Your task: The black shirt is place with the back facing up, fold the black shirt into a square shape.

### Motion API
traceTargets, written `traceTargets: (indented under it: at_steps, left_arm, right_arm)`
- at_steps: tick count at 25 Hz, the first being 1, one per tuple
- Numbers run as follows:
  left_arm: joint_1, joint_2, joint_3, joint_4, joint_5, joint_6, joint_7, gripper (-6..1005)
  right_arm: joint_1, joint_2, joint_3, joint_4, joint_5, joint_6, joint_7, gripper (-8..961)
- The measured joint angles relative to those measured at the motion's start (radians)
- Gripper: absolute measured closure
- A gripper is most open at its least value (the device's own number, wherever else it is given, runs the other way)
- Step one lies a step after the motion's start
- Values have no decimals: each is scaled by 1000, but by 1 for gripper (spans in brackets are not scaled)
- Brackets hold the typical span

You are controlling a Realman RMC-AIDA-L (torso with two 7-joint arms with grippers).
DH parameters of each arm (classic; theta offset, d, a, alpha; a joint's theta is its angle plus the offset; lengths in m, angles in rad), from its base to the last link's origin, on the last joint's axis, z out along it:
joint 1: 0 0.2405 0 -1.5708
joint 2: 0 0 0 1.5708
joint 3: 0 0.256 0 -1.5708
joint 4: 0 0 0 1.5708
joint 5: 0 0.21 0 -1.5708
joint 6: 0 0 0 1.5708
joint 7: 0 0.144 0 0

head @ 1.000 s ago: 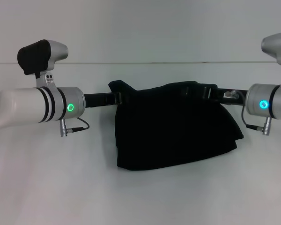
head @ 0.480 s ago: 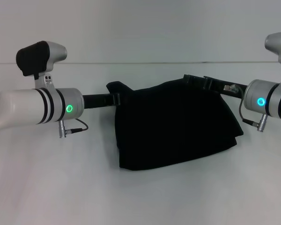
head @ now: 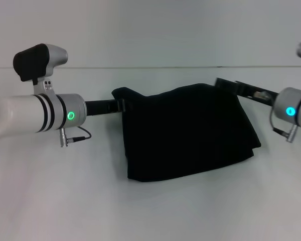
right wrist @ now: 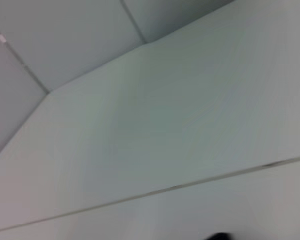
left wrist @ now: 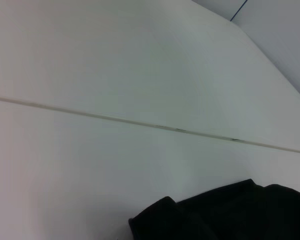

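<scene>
shirt (head: 188, 133): folded to a compact, roughly rectangular black bundle, lying mid-table (head: 150, 211), between the two arms. No lettering showing.
shape: near edge fairly straight, right side doubled with a layer poking out at the lower right corner; far-left corner peaks up into a small loose flap. Close to a square, not tidy yet.
left gripper (head: 121, 105): at the shirt's far-left corner, gripping the cloth edge. Black fingers against black cloth, clenched on the corner.
right gripper (head: 226, 83): raised beside the far-right corner, apart from the cloth by the look of it, nothing visibly hanging from it. Released from the shirt, but fingers not readable; cannot tell open or closed.
left wrist view: only a lump of shirt edge against the bare table, no fingers in shot.
right wrist view: table and wall, just a black sliver at the border; nothing useful.
progress: main folds look done, judging by the bundle's size and stacked layers. Late stage.
left to do: probably flatten the raised left corner, square up the right edge, clear both arms away.
risk: dragging the left corner on retreat could pull the top layer open.
</scene>
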Motion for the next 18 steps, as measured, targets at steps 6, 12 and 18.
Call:
traceTargets:
  at_steps: [6, 12, 18]
  left_arm:
    - [0, 5, -3, 3, -1, 0, -5, 956]
    - [-4, 8, -13, 22, -10, 3, -10, 956]
    - [-30, 26, -20, 29, -23, 10, -21, 957]
  right_arm:
    - [-86, -52, 48, -29, 20, -156, 5, 144]
    - [-165, -106, 119, -43, 21, -384, 6, 144]
    - [-198, -112, 118, -44, 5, -447, -4, 144]
